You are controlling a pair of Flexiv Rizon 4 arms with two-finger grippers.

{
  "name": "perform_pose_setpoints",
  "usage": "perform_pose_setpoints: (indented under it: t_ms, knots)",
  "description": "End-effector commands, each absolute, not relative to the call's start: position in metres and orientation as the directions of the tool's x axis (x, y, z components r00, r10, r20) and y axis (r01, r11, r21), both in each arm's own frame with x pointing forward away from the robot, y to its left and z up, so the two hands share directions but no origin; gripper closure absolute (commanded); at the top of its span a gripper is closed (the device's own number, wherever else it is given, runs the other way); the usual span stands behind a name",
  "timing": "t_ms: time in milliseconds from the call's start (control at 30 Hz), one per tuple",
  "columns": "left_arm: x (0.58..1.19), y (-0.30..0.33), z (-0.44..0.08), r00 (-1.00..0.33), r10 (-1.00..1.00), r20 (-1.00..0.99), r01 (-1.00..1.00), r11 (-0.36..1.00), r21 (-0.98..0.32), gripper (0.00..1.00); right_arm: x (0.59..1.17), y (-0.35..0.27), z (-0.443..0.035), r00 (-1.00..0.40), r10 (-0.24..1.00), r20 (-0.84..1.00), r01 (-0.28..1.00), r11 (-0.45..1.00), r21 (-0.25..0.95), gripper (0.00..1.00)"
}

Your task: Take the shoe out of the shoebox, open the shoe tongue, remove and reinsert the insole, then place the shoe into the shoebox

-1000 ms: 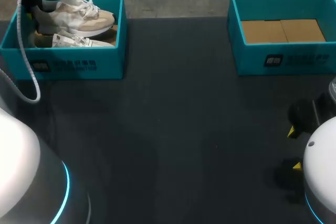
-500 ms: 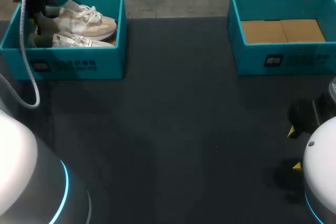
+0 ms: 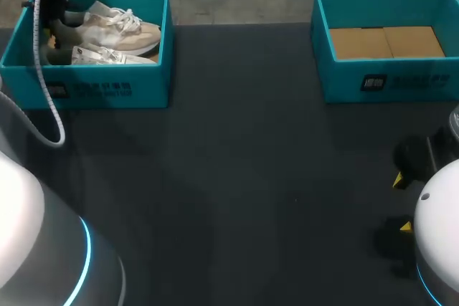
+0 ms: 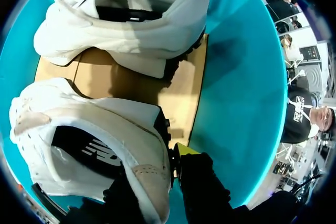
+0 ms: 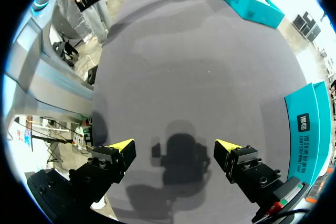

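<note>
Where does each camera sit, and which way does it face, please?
Head: above and behind, looking down on the table; left arm, right arm at its sides.
Left wrist: inside the left shoebox, left gripper shut on the nearer shoe.
Right wrist: facing the tabletop, right gripper open.
Shared: head and left wrist show the shoes.

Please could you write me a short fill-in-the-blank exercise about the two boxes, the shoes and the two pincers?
1. The left box holds ___ shoes.
2. The right box holds ___ shoes, only its cardboard floor shows.
3. The right pincer hangs over the table with its fingers ___.
4. The left pincer grips one shoe by its ___.

Missing words: two; no; open; heel.
</note>
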State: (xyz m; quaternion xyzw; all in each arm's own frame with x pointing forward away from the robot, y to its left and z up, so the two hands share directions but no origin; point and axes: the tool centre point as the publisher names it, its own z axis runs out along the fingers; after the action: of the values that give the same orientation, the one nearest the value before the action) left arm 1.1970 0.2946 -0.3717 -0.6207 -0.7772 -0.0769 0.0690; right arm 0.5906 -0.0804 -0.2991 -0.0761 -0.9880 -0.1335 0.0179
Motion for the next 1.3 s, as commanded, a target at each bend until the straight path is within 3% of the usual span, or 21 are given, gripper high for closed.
perform_pose_setpoints:
  t_ms: [33,533,600,700,833,1300]
  knots:
    - [1.206,0.294,-0.376,-0.216,0.955,0.205,0.976,0.216,0.024,1.00,0.589,-0.081,-0.300,-0.988,0.146,0.053,0.155,0.953,0.260,0.00]
    - [1.208,0.289,-0.386,-0.202,0.959,0.197,0.979,0.203,0.015,1.00,0.589,-0.081,-0.300,-0.988,0.146,0.053,0.155,0.953,0.260,0.00]
    - [1.208,0.289,-0.386,-0.198,0.960,0.195,0.980,0.199,0.016,0.84,0.589,-0.081,-0.300,-0.988,0.146,0.053,0.155,0.953,0.260,0.00]
    - [1.208,0.290,-0.387,-0.197,0.961,0.192,0.980,0.197,0.019,0.82,0.589,-0.081,-0.300,-0.988,0.146,0.053,0.155,0.953,0.260,0.00]
    - [1.208,0.290,-0.385,-0.189,0.967,0.170,0.982,0.188,0.022,0.64,0.589,-0.081,-0.300,-0.988,0.146,0.053,0.155,0.953,0.260,0.00]
    - [1.204,0.290,-0.371,-0.184,0.976,0.119,0.983,0.182,0.031,0.20,0.589,-0.081,-0.300,-0.988,0.146,0.053,0.155,0.953,0.260,0.00]
